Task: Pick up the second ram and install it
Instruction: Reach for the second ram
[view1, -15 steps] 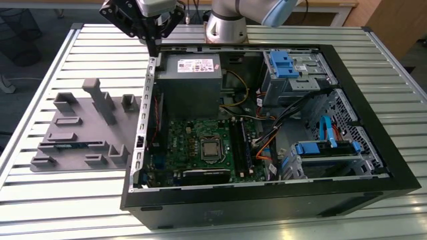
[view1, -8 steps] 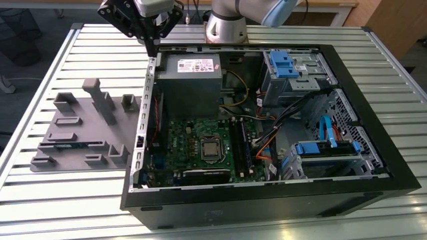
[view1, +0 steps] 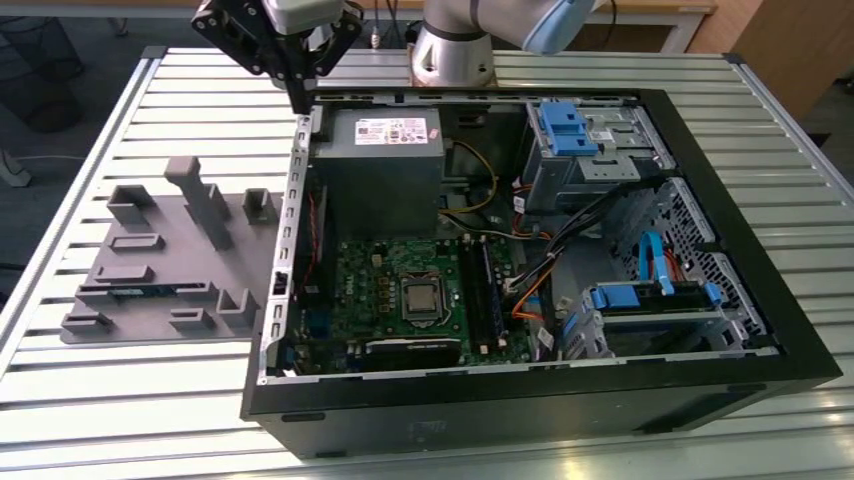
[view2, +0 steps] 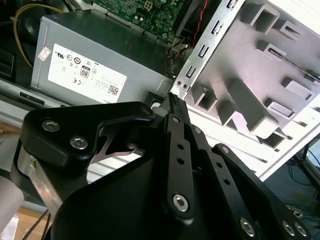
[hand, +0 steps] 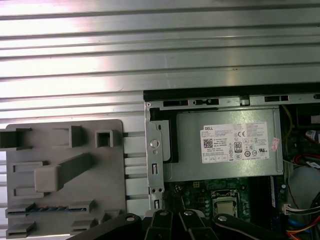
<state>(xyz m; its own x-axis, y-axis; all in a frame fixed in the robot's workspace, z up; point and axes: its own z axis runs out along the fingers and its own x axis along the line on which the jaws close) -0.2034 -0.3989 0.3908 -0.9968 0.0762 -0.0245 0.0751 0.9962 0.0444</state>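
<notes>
The second ram (view1: 140, 290) is a thin blue-green stick lying in a slot of the grey holder tray (view1: 160, 250), on the exterior view's left; in the first wrist view the ram (hand: 45, 209) shows in that same slot. My gripper (view1: 296, 100) hangs above the back left corner of the open computer case (view1: 534, 400), well behind the tray and apart from the ram. Its black fingers (view2: 175, 130) meet at the tips with nothing between them. The green motherboard (view1: 387, 280) with its long black slot strips (view1: 483, 290) lies inside the case.
A grey power supply (view1: 380, 150) sits in the case just below my gripper, with blue drive cages (view1: 587, 140) and loose cables (view1: 561, 240) on the exterior view's right. The case's metal wall (view1: 287, 250) stands between tray and motherboard. The table is ribbed aluminium (view1: 200, 110).
</notes>
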